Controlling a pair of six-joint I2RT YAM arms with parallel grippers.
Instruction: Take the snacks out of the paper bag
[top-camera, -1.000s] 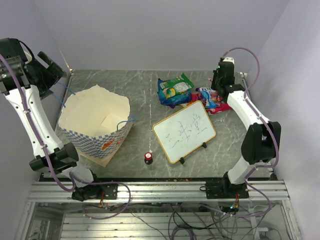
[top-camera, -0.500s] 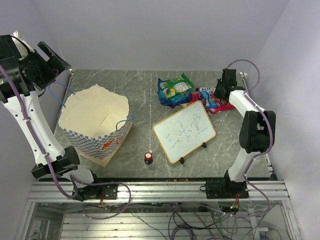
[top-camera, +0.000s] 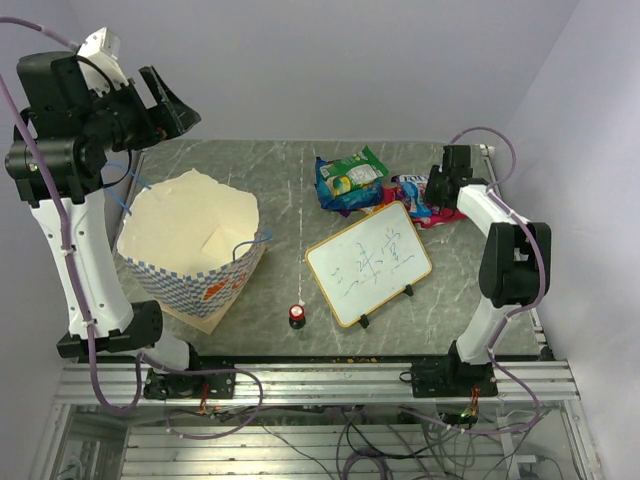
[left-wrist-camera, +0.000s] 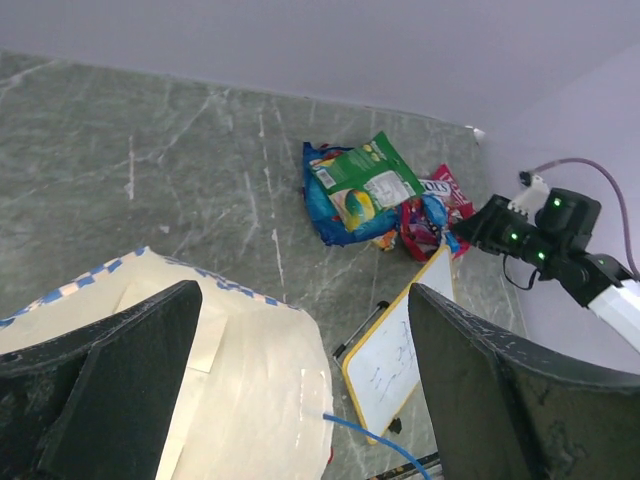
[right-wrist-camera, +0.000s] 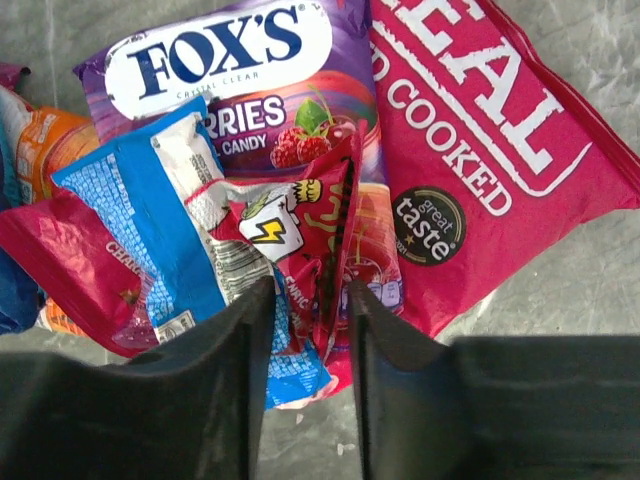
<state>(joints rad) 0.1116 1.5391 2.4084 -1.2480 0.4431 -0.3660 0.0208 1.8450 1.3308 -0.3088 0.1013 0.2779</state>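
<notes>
Nearest the arm bases a small red-topped knob (top-camera: 297, 314) stands on the surface (top-camera: 280, 170), with a wood-framed whiteboard (top-camera: 368, 262) propped just beside it to the right. To the left the paper bag (top-camera: 185, 283) stands upright with its mouth open. Only cream lining shows inside from above, and no packet can be made out in it. The left tool (left-wrist-camera: 302, 300) hangs high over the bag's far-left side, jaws wide and carrying nothing. Further back, beyond the whiteboard, the snacks (top-camera: 352, 180) lie on the surface in an overlapping heap, well apart from the bag. The right tool (right-wrist-camera: 307, 290) is down on the right end of that heap, jaws narrow, with a fold of a red packet (right-wrist-camera: 300, 235) running into the gap. Whether it pinches that fold cannot be told. Judged from their look, the packets are light, crinkly foil, slippery and yielding under pressure, with contents that could crush. A crimped end seam or free corner would offer the surest hold, and because the packets overlap, a deep pinch risks taking two at once.
</notes>
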